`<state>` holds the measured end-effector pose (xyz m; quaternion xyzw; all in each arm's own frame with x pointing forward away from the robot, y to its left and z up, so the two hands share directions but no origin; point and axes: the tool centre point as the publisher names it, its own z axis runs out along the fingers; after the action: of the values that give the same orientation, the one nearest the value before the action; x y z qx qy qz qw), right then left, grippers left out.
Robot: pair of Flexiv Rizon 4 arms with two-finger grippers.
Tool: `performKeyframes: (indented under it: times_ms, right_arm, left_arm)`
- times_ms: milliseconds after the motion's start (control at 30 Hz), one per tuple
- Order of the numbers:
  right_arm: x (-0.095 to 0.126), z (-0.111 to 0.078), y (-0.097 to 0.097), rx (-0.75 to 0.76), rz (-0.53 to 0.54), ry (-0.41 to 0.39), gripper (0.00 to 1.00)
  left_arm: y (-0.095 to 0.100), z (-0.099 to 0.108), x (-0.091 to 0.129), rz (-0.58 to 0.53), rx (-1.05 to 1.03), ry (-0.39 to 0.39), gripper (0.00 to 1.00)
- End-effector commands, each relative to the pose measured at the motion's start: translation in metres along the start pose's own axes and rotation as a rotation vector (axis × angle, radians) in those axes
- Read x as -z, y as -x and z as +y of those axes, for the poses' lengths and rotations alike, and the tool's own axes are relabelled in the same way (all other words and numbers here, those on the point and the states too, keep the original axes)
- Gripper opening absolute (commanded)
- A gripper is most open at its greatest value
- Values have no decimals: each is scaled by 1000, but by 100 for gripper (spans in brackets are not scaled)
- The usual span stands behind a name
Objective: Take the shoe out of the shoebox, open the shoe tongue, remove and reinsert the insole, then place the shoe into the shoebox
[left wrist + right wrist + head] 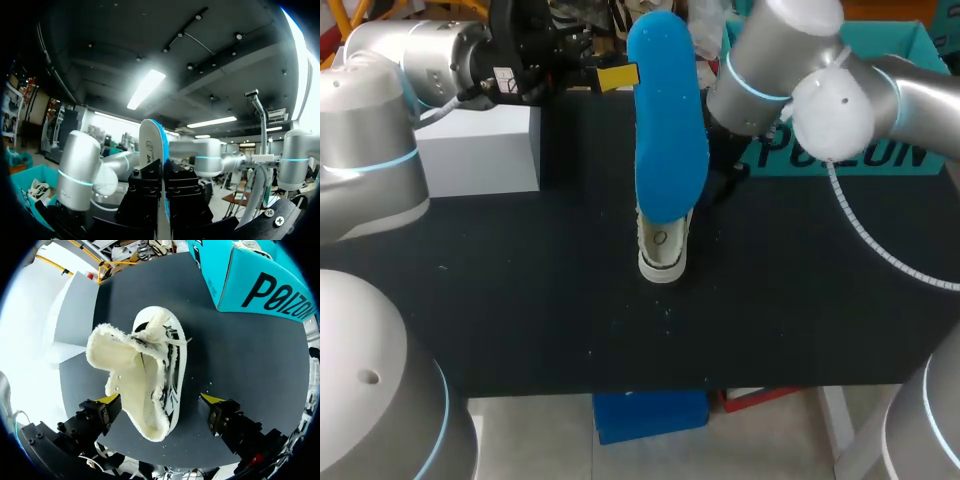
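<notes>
1. The right hand (161, 399) hangs above the dark surface (250, 370), its yellow-tipped fingers spread wide.
2. A white shoe (150, 365) with fleecy cream lining lies between them, its collar gaping; one finger stands clear of the sole, the other just beside the lining.
3. A teal shoebox (260, 285) stands ahead, apart from the shoe.

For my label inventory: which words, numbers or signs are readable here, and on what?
Shoebox side: large dark brand word, cut off by the view's edge.
Insole: small dark mark, too blurred to read.
Left gripper sticker: too small to read.
Shoe: small dark marks, unreadable.
</notes>
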<state>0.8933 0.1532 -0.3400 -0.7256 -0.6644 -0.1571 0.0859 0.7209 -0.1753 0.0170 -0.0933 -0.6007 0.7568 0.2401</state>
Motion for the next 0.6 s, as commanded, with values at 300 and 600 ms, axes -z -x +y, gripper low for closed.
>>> performKeyframes:
  times_ms: [300, 600]
  right_arm:
    - [28, -14, 8, 186, 492, 178, 100]
    - [28, -14, 8, 186, 492, 178, 100]
  left_arm:
    - [0, 1, 0, -1, -2, 0, 0]
    - [0, 1, 0, -1, -2, 0, 0]
